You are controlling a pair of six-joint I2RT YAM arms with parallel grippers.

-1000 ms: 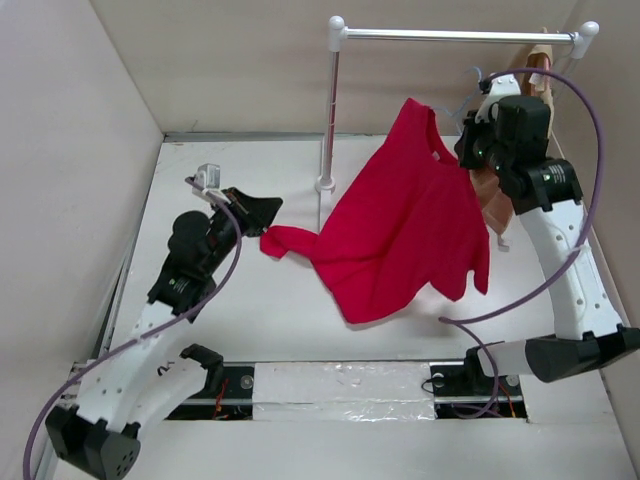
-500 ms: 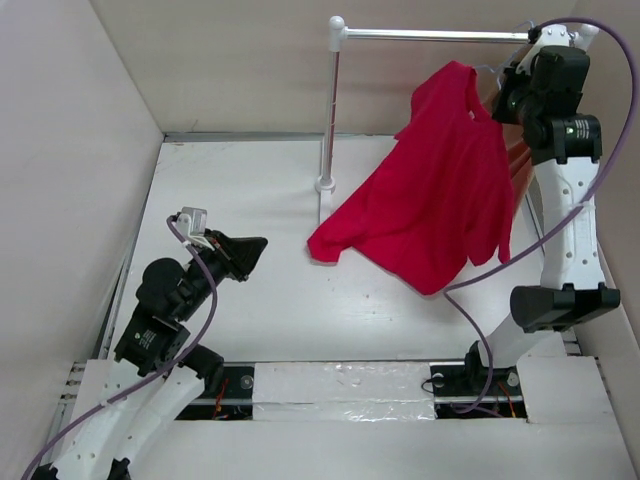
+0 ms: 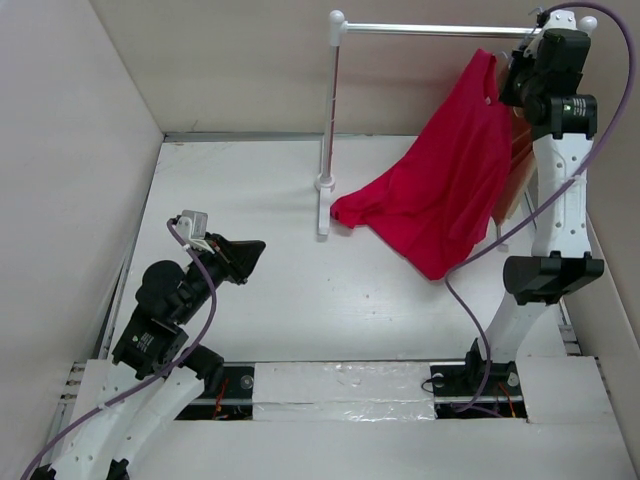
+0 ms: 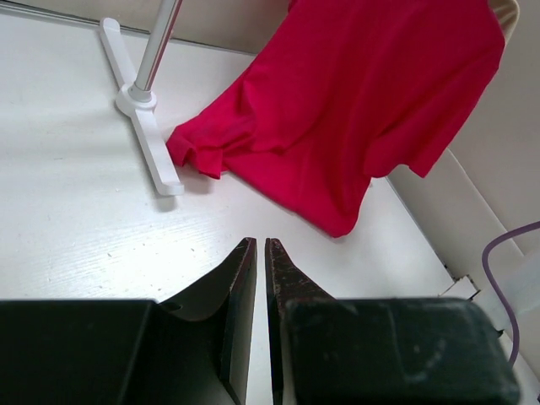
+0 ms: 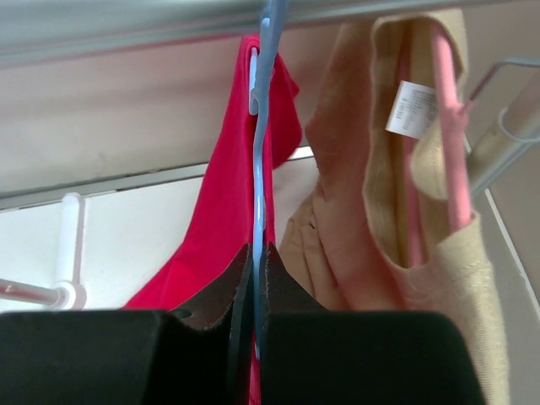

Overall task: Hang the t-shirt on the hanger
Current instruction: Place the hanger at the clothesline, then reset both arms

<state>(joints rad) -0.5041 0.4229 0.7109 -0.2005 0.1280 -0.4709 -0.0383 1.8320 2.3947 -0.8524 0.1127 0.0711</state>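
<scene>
The red t-shirt (image 3: pixel 450 190) hangs from high at the right end of the rail, its lower end trailing on the table by the rack's foot. It fills the upper right of the left wrist view as the t-shirt (image 4: pixel 354 101). The light-blue wire hanger (image 5: pixel 261 152) runs up through the shirt's neck to the rail. My right gripper (image 5: pixel 257 246) is shut on the hanger wire, up by the rail's right end (image 3: pixel 515 75). My left gripper (image 3: pixel 255 247) hovers well up at the table's left, well away from the shirt. Its fingers (image 4: pixel 260 242) are apart by a narrow slit with nothing between them.
A white clothes rack has a top rail (image 3: pixel 430 33), a pole (image 3: pixel 330 110) and a foot (image 4: pixel 143 126) on the table. A tan garment (image 5: pixel 380 169) on a pink hanger (image 5: pixel 447 126) hangs right of the shirt. Walls enclose the table.
My right arm has lifted the hanger and shirt up and right to the rail. My left gripper has drawn back toward the near left.
</scene>
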